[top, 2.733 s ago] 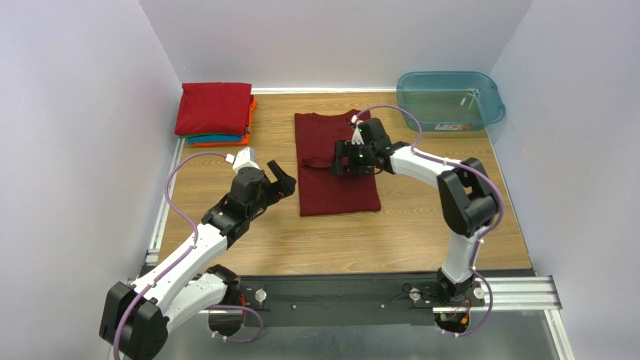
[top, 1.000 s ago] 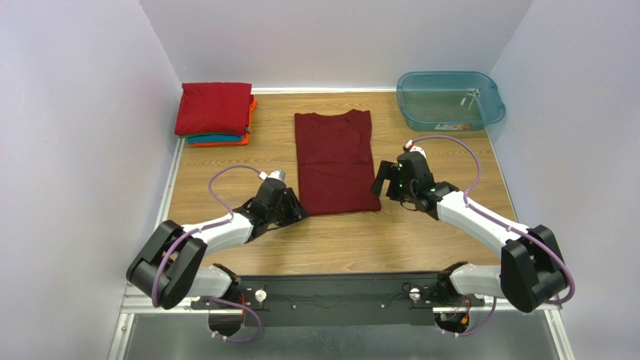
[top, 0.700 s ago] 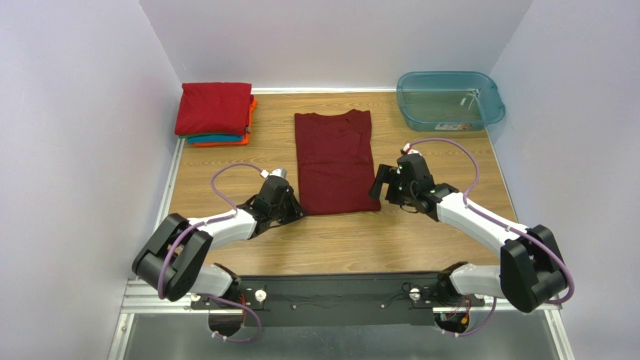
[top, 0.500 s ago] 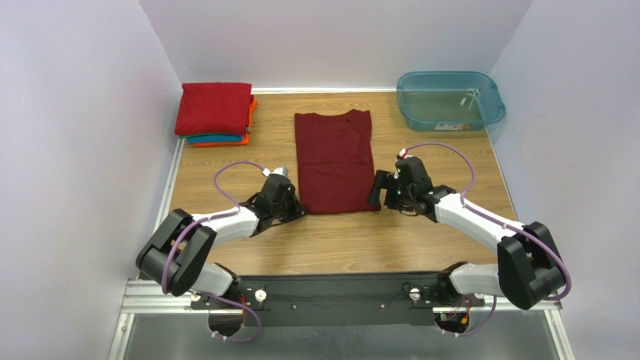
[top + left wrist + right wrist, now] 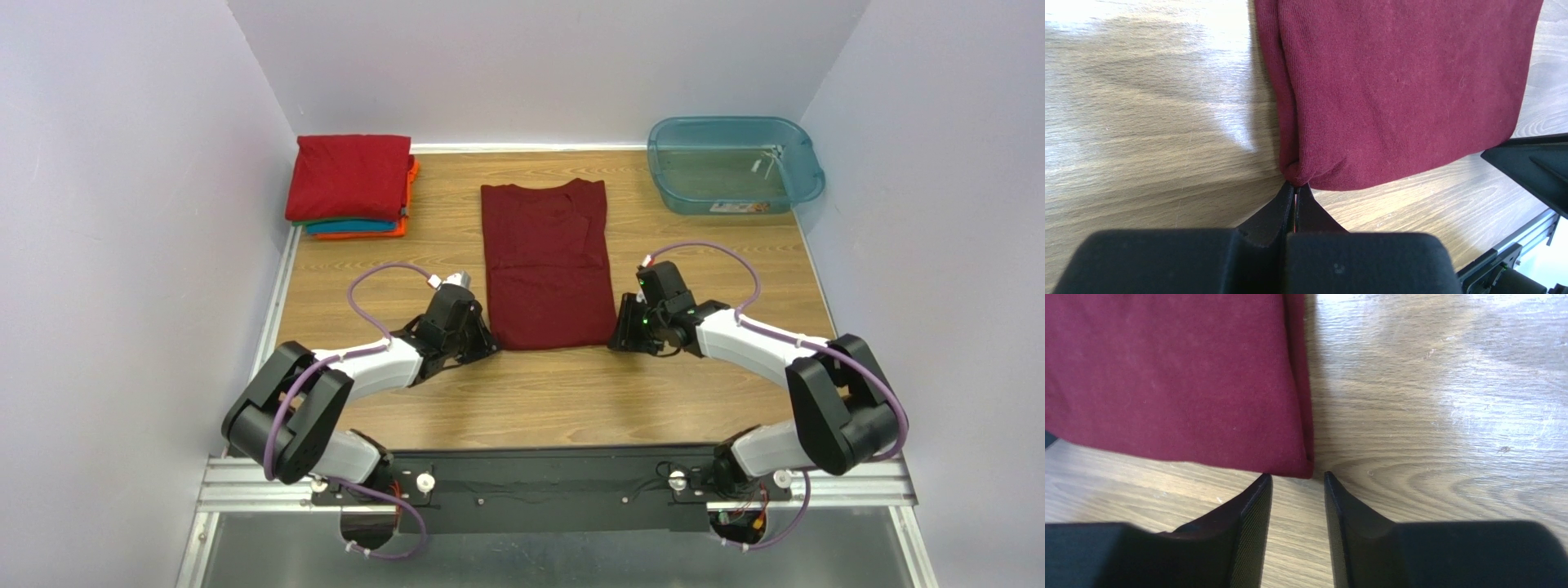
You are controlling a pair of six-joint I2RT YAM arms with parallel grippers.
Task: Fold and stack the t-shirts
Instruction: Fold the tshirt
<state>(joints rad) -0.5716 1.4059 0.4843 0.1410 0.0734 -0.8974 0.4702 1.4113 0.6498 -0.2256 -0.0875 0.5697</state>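
Note:
A dark maroon t-shirt (image 5: 546, 263) lies flat mid-table, folded lengthwise into a long strip. My left gripper (image 5: 486, 343) is low at its near left corner. In the left wrist view this gripper (image 5: 1296, 185) is shut on that corner of the maroon cloth (image 5: 1401, 79), which bunches at the tips. My right gripper (image 5: 617, 338) sits at the near right corner. There its jaws (image 5: 1296, 476) stand partly open, tips just short of the shirt's corner (image 5: 1229, 386), nothing between them. Folded red, teal and orange t-shirts (image 5: 351, 184) are stacked at the back left.
A translucent teal tub (image 5: 734, 162) stands at the back right corner. White walls close in the wooden table (image 5: 687, 392) on three sides. A black rail (image 5: 552, 472) with the arm bases runs along the near edge.
The left gripper has shut on the shirt's near left corner and stayed there. The right arm has slid in and down to the near right corner, and its jaws have narrowed.

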